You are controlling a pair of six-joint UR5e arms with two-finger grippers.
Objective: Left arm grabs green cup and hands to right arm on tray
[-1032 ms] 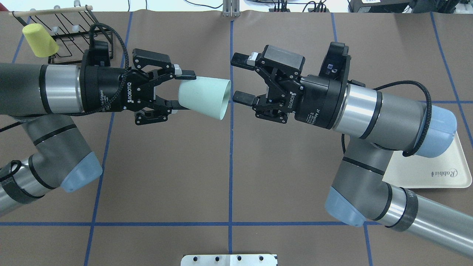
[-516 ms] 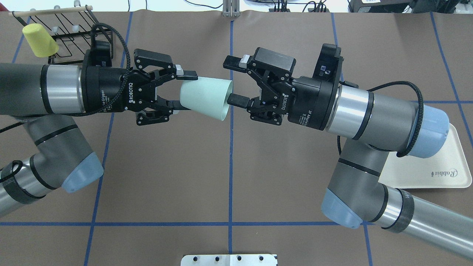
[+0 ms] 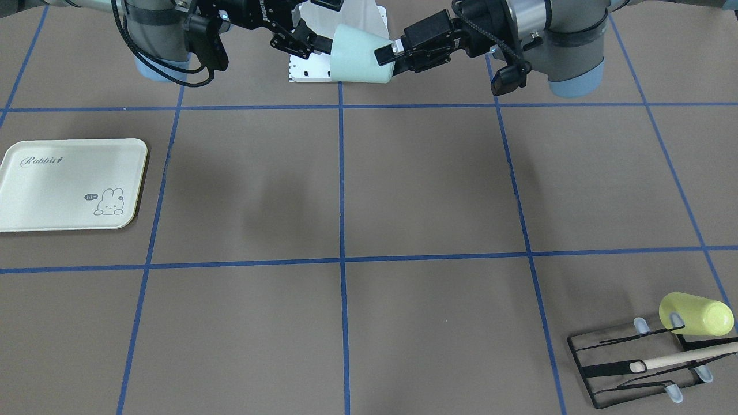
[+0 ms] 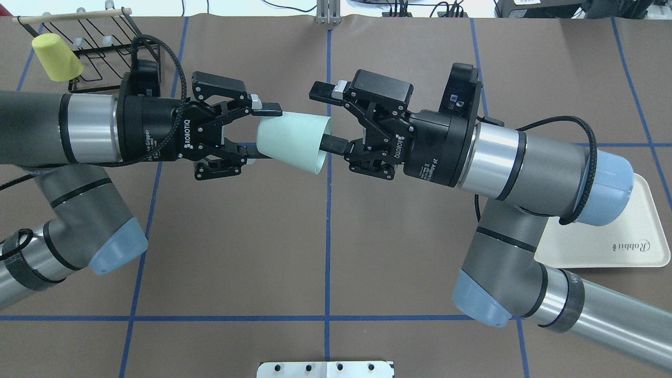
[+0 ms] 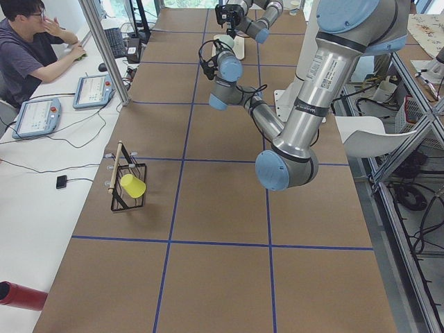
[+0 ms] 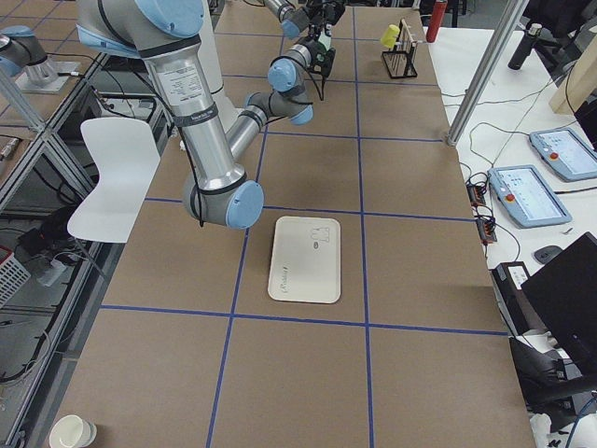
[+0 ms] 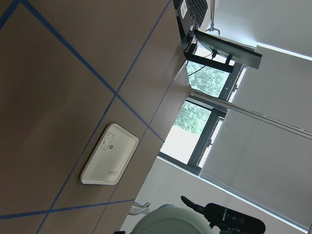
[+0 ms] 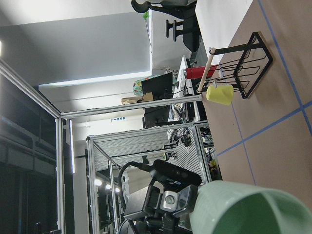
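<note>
One green cup (image 4: 291, 140) was found held aloft on its side over the middle of the counter. It was well apart from the tray (image 4: 604, 247), which lay flat near the counter's right end. The left gripper (image 4: 261, 131) pinched the cup across its narrow base end, with the open mouth turned toward the right gripper (image 4: 321, 119). The right gripper stood spread, one finger reaching inside the mouth and the other outside the wall on the far-edge side. The rim thus sat between the jaws, unclamped. Assessment: the hand-over was in progress and the receiving grip not yet made. Good practice would call for the right jaws to press together squarely on the wall, well past the rim, since smooth tapered plastic is likely to slide or flex under a shallow pinch. The left gripper ought to let go only once that hold is firm, then back straight off along the cup's axis. Also noted: a yellow-green cup (image 4: 56, 56) hung on a wire rack (image 4: 79, 14) at the far left corner, not concerned.
</note>
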